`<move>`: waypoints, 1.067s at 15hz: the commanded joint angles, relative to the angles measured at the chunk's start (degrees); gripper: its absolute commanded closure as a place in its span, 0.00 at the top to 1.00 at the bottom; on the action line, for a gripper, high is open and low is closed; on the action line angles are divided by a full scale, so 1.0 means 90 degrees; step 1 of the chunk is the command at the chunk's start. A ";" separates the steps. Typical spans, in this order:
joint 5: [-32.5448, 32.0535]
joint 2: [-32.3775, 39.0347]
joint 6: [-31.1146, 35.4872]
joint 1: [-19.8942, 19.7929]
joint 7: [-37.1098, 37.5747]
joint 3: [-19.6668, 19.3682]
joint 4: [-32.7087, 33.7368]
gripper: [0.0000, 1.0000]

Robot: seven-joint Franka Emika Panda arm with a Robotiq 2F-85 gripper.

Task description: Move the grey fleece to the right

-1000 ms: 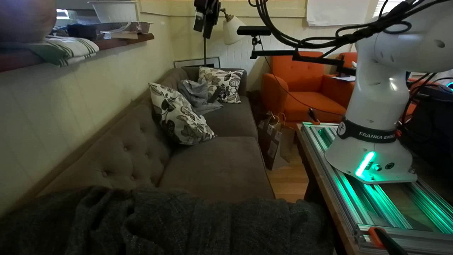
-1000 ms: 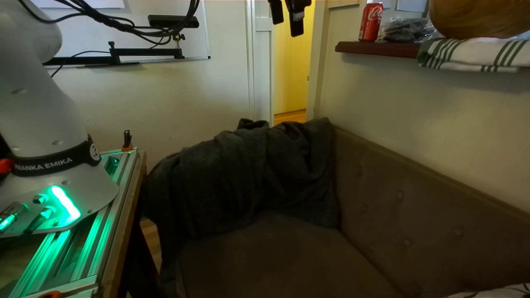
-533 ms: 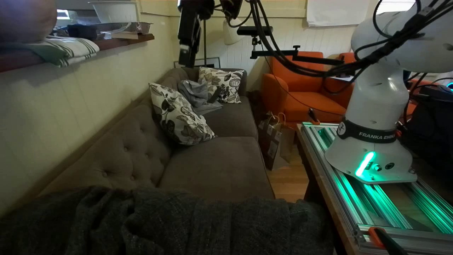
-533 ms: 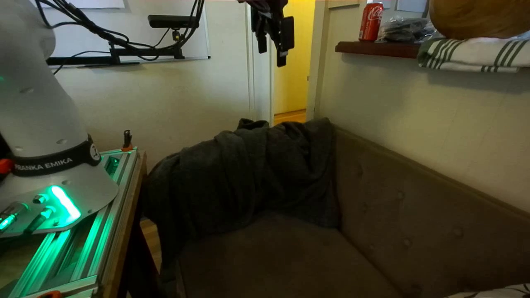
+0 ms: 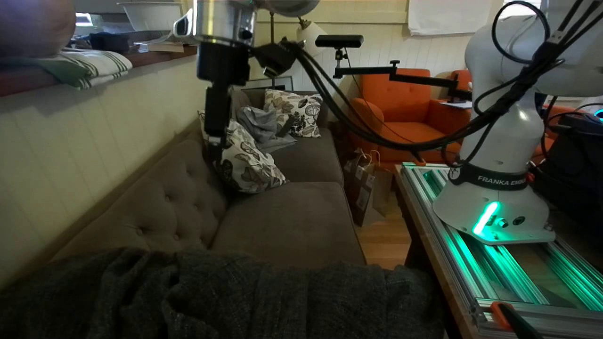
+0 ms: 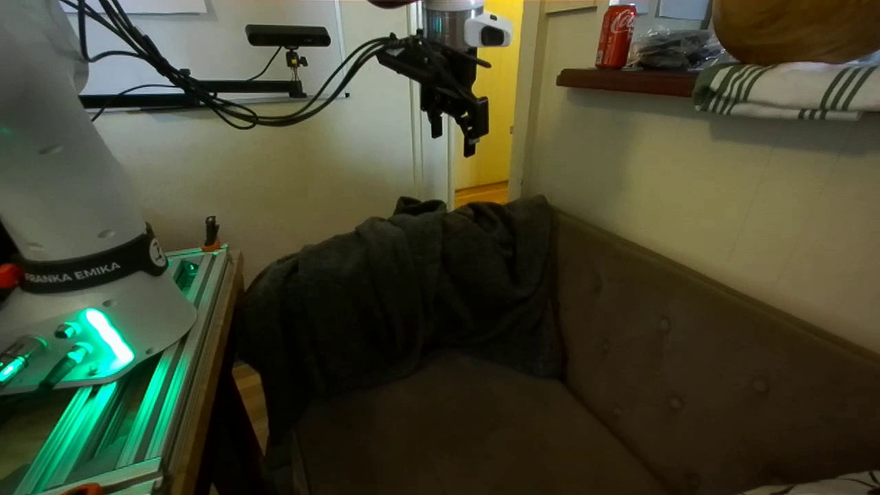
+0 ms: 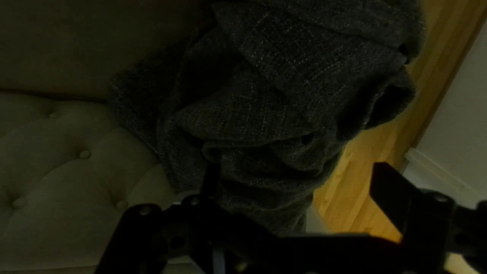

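Above one end of the tufted sofa point(image 6: 660, 364) | Robotiq gripper point(image 6: 454, 140) hangs, jaws spread wide, gripping nothing | charcoal-grey fleece point(image 6: 412, 295) lies below, draped across that end, reaching down to the seat point(image 6: 467, 426)

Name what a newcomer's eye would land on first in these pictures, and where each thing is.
Probably the green light strip glowing on the robot's base, bright in both exterior views. Next, perhaps, the orange armchair at the back of an exterior view, right of the sofa in that picture. Then the grey fleece, a big dark heap draped over the sofa's end, with the gripper hanging open above it.
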 commanded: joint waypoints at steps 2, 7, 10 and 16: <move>0.0235 0.1551 0.0141 -0.0147 -0.0147 0.0673 0.1054 1.00; 0.0086 0.2967 0.0324 -0.0496 -0.0084 0.1318 0.2012 1.00; -0.0276 0.3643 0.0545 -0.0630 -0.0002 0.1435 0.2338 1.00; -0.0910 0.4451 0.0443 -0.0795 0.0073 0.1550 0.2762 0.59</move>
